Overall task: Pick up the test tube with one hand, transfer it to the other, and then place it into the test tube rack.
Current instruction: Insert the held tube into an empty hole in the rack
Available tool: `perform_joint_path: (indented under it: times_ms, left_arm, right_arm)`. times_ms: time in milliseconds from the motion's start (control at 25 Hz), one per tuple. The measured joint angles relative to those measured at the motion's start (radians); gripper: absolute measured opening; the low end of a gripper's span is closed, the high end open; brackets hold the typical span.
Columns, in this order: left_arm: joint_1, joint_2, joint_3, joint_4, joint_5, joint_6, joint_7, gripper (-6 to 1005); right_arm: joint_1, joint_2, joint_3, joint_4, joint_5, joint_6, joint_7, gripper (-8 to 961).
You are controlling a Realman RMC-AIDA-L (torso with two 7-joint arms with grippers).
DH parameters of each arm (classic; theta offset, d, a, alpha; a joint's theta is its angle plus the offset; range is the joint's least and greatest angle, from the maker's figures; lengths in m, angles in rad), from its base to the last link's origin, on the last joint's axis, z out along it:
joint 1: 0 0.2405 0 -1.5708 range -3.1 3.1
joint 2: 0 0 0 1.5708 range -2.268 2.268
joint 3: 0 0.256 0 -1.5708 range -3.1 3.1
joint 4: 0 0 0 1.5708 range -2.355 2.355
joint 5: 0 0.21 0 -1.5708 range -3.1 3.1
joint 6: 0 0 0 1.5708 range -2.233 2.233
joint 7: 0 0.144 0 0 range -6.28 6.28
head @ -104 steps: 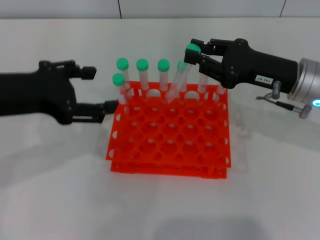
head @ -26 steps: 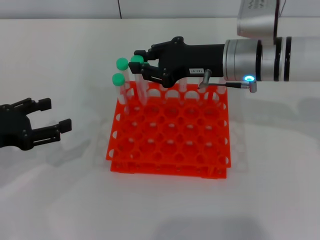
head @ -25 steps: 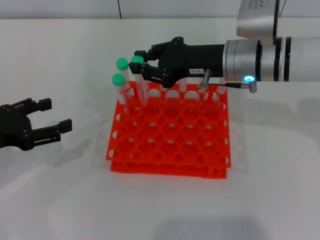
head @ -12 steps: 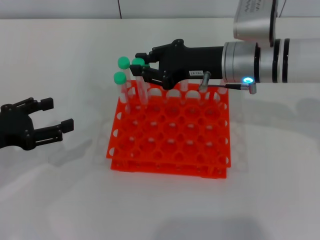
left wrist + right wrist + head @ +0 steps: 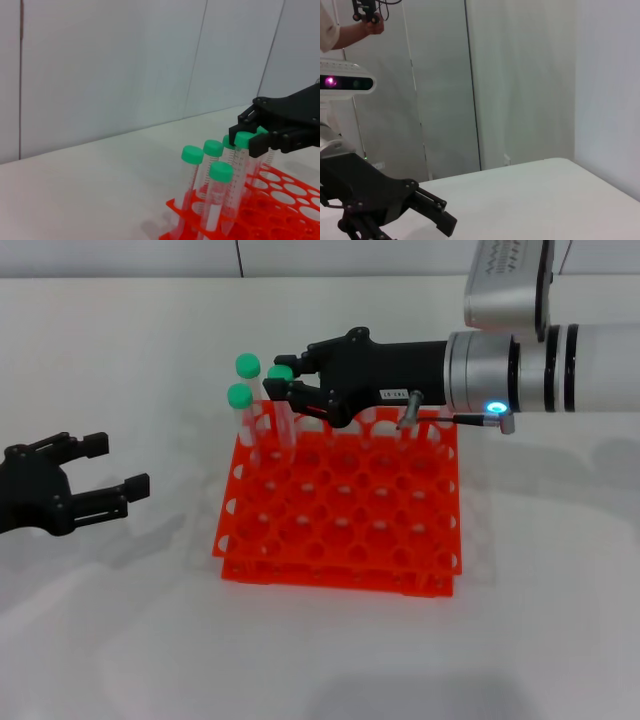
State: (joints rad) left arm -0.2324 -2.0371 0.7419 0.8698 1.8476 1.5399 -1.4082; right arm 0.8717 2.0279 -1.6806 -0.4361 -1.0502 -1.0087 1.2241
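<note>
The orange test tube rack [image 5: 340, 530] stands mid-table. My right gripper [image 5: 278, 373], black with a white label, reaches over the rack's back row from the right. It is shut on the green cap of a test tube [image 5: 281, 371] that stands nearly upright, with its lower end down in a second-row hole near the left corner. The left wrist view shows the same grip [image 5: 246, 136] on that tube [image 5: 239, 165] over the rack [image 5: 280, 200]. My left gripper [image 5: 120, 464] is open and empty, off to the rack's left above the table.
Two more green-capped tubes [image 5: 247, 366] [image 5: 239, 397] stand in the rack's back left corner, close beside the held one. More clear tubes show under the right arm along the back row. A white wall lies behind the table.
The right gripper has carried the tube from the rack's back right to its back left, then lowered it slightly into a hole. The left gripper has drawn back to the left.
</note>
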Motion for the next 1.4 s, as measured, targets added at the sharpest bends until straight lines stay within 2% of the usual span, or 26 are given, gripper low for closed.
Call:
perform_joint_path:
  times_ms: [840,1040,1240,1400]
  left_arm:
    - [-0.002,0.0,-0.004,-0.005,0.001,-0.007,0.0,852]
    - [-0.002,0.0,-0.003,-0.005,0.001,-0.017,0.0,852]
    - [-0.001,0.0,-0.004,-0.005,0.001,-0.015,0.001,853]
    - [0.004,0.0,-0.005,0.0,-0.001,-0.006,0.001,853]
  right_arm:
    - [-0.01,0.0,-0.013,-0.018,-0.005,-0.005,-0.003,266]
    - [-0.019,0.0,-0.013,-0.036,-0.003,-0.009,-0.005,501]
    - [-0.051,-0.004,-0.013,-0.079,-0.006,-0.027,-0.001,522]
    - [-0.126,-0.025,-0.003,-0.161,-0.012,-0.103,0.0,535]
